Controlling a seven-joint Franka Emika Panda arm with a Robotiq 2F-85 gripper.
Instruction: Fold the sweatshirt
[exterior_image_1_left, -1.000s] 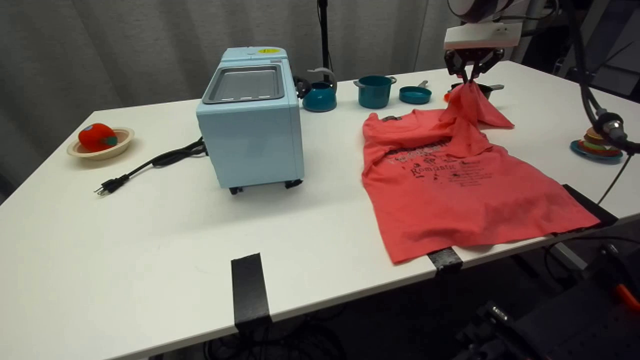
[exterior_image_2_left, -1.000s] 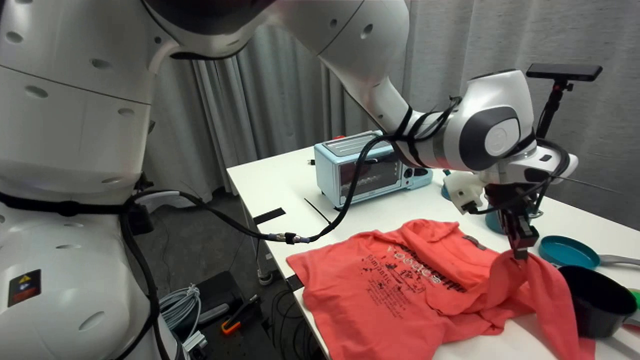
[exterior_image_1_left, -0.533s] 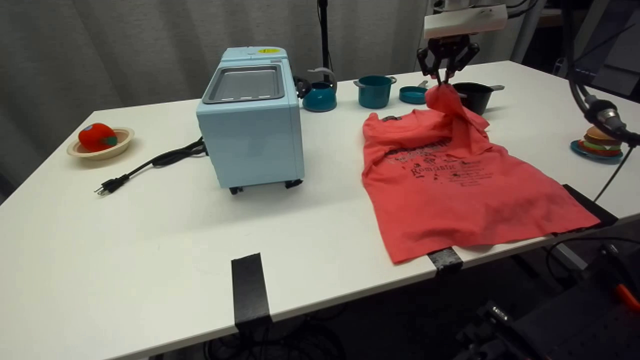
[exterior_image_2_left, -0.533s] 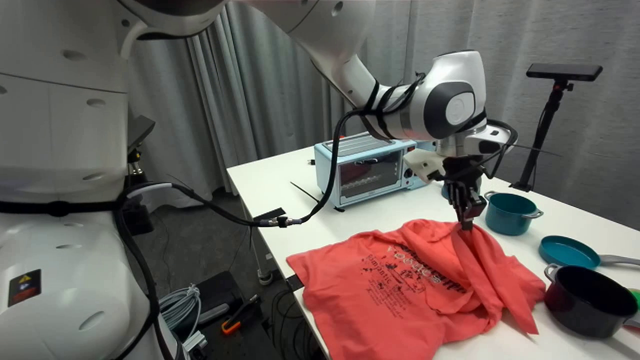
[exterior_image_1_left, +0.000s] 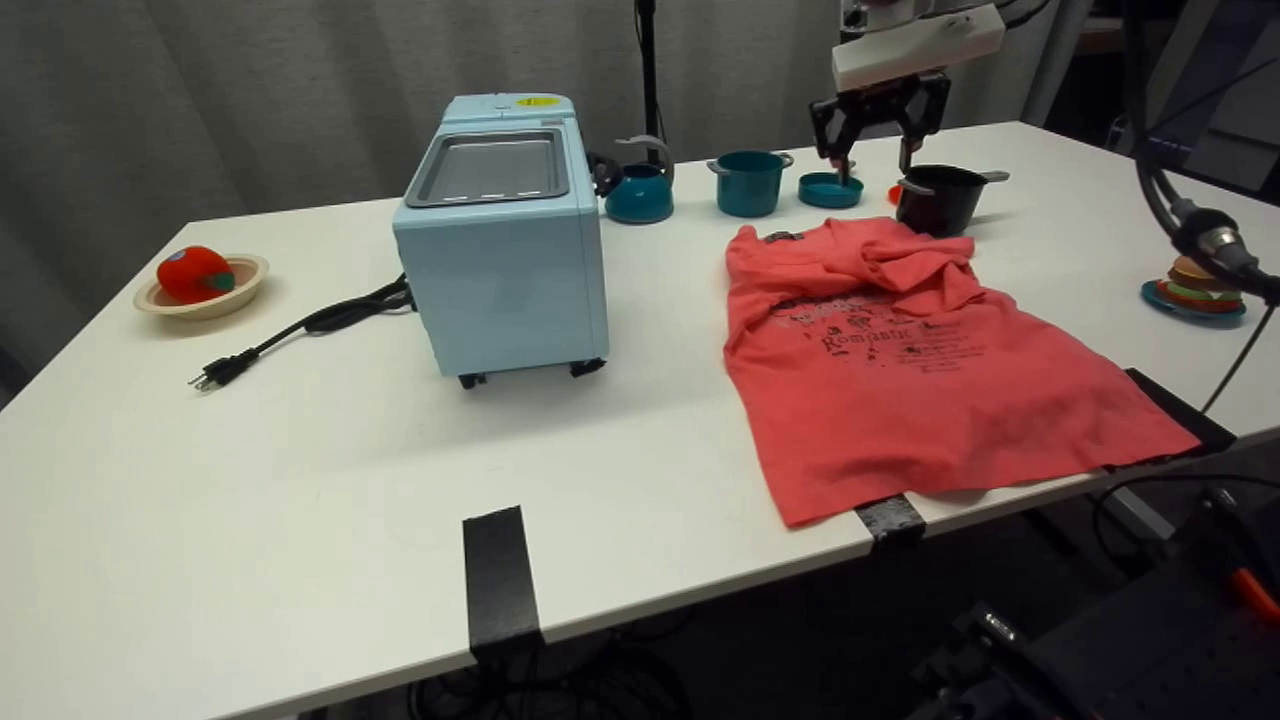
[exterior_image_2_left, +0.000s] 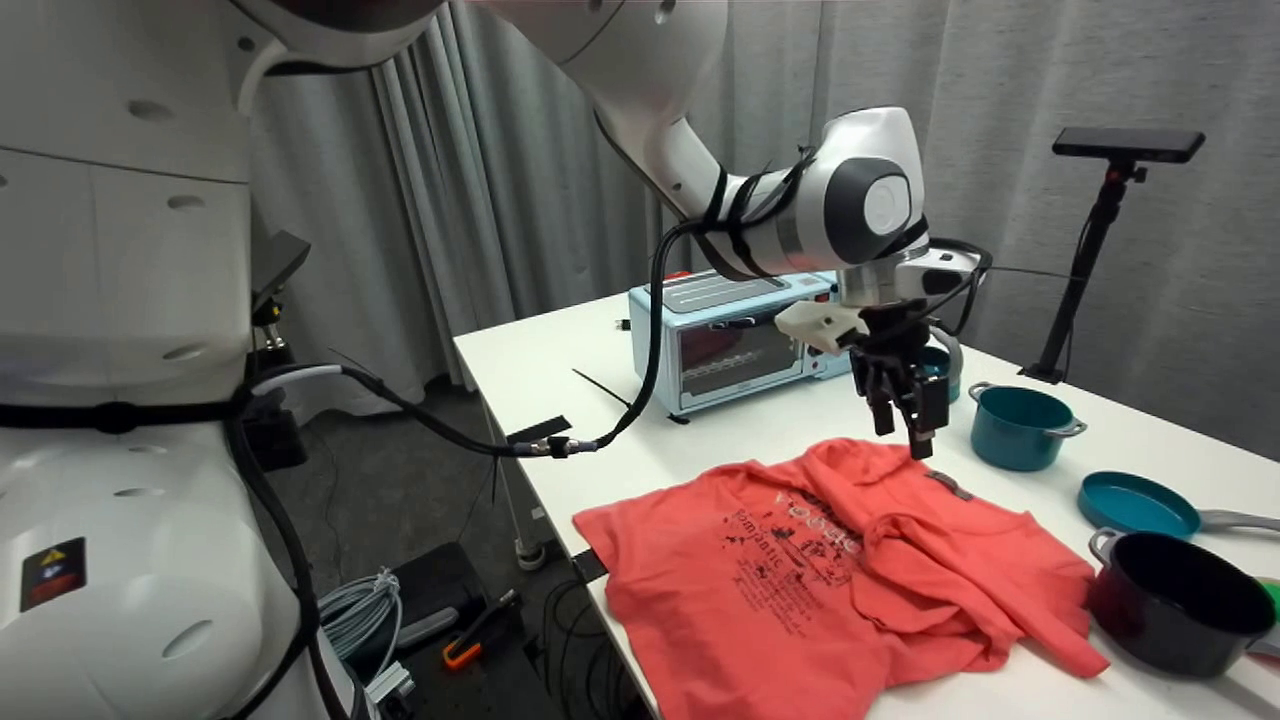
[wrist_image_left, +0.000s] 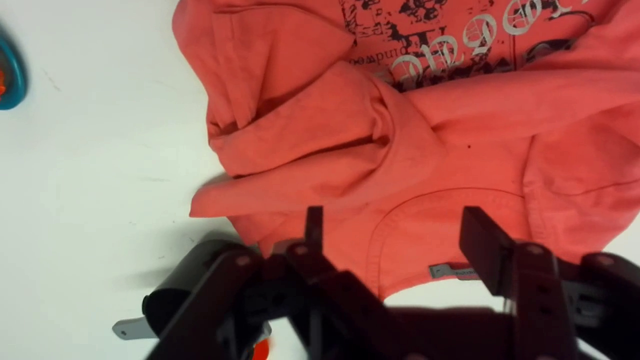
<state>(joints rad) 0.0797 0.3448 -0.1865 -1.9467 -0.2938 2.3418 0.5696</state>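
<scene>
The pincer (wrist_image_left: 393, 225), spread wide and empty above the coral sweatshirt (exterior_image_2_left: 740, 600), would do well to pinch the jutting sleeve end (exterior_image_2_left: 1072, 647) and lay it flat inward.

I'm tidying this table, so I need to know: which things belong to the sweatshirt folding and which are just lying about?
Part of the job: sweatshirt; gripper, open.

Seemingly just lying about: toaster oven, cord, kettle, teal pot, teal pan, black pot, burger on a plate, bowl, red item in the bowl.
</scene>
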